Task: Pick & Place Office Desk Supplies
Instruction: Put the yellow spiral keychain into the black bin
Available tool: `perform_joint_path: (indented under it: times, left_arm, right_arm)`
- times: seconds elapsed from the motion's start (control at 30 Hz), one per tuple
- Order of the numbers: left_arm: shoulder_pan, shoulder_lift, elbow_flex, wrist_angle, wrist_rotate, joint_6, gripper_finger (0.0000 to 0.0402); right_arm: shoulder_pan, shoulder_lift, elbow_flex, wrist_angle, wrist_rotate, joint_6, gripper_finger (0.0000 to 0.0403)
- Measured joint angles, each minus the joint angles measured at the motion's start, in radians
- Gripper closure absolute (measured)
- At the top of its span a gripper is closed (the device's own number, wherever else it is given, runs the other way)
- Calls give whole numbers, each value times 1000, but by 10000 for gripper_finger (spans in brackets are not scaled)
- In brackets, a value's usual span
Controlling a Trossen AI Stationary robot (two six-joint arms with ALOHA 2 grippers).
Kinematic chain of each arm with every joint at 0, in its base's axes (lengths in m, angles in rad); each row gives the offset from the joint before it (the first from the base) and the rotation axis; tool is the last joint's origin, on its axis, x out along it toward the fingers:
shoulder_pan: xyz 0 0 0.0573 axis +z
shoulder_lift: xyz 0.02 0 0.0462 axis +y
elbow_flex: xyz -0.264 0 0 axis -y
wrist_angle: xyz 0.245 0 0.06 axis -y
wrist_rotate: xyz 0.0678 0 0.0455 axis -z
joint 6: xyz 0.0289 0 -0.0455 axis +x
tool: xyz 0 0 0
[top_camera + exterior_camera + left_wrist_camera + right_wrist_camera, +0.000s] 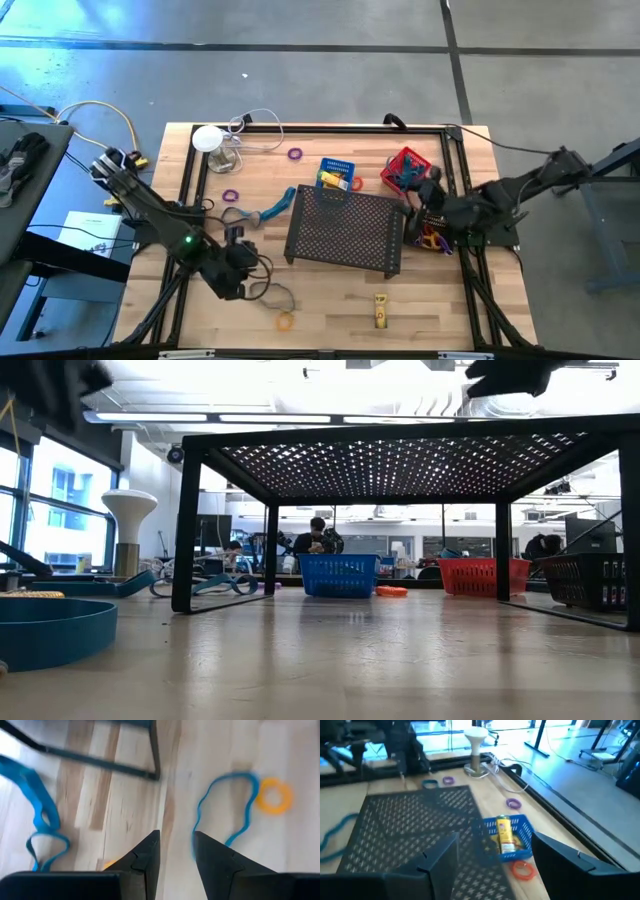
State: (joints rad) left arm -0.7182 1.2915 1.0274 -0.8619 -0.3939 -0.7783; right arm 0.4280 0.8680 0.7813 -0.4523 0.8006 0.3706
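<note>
My left gripper hovers open over the table's near left, pointing down. A thin blue rubber-band loop lies flat just past its fingertips, beside an orange ring. Another blue band lies by the mesh tray. My right gripper is raised over the tray's right end with its fingers partly open. It faces a blue basket that holds a yellow packet. An orange ring lies next to the basket.
A red basket stands at the far right. A white round-topped object with a cable stands far left. Purple rings lie on the wood. A yellow item lies near the front edge. Small coloured items lie under the right arm.
</note>
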Motion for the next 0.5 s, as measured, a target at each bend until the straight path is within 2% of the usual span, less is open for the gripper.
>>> perform_joint_path:
  times: [0.17, 0.3, 0.4, 0.5]
  left_arm:
    - [0, 14, -104, -4, 6, -131, 289]
    - [0, 14, -200, -3, 15, -243, 289]
    - [-8, 14, -269, 8, 48, -334, 289]
    - [-9, 14, -318, 51, 52, -352, 289]
  right_arm:
    - [105, 108, -20, 52, 85, 19, 167]
    - [144, 196, -20, 81, 191, 16, 167]
    - [144, 247, -20, 100, 198, -4, 167]
    - [144, 274, -20, 106, 192, 1, 167]
